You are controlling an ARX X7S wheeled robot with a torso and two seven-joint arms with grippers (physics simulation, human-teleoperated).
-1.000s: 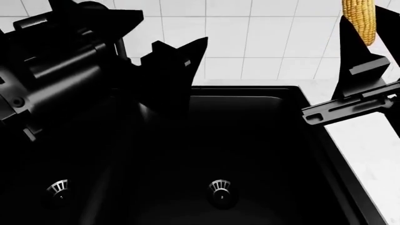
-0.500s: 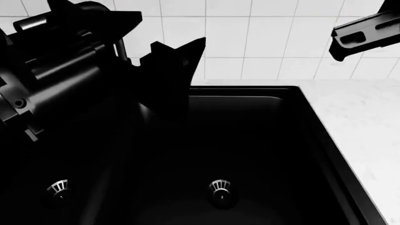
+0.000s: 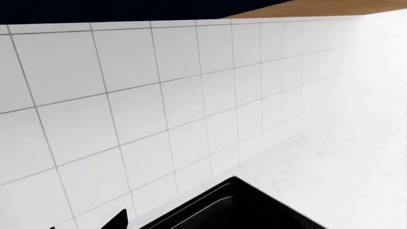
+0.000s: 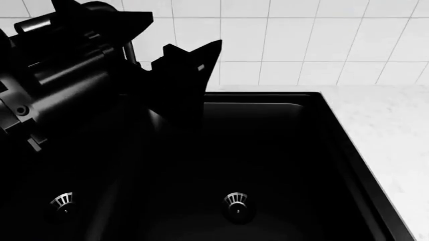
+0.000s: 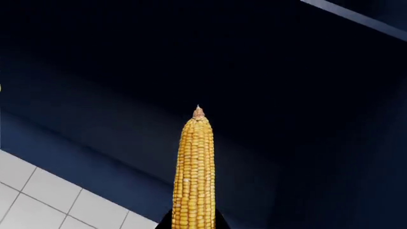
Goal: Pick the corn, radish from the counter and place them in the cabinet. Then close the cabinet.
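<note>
Now that my right arm has risen out of the head view, its fingers clamp the corn (image 5: 193, 176) before the dark cabinet (image 5: 267, 71), nearly in; my left gripper (image 4: 171, 65) idles apart.

The left arm (image 4: 60, 75) is showing as a matte black body above the black sink (image 4: 268, 165): a thick cylindrical housing with glossy grey highlights, a small round screw near its lower edge, and a thin silvery rod. Its left gripper (image 4: 184, 75) is showing angular, pointed black fingers (image 4: 194, 65) carrying a tiny pale mark.
</note>
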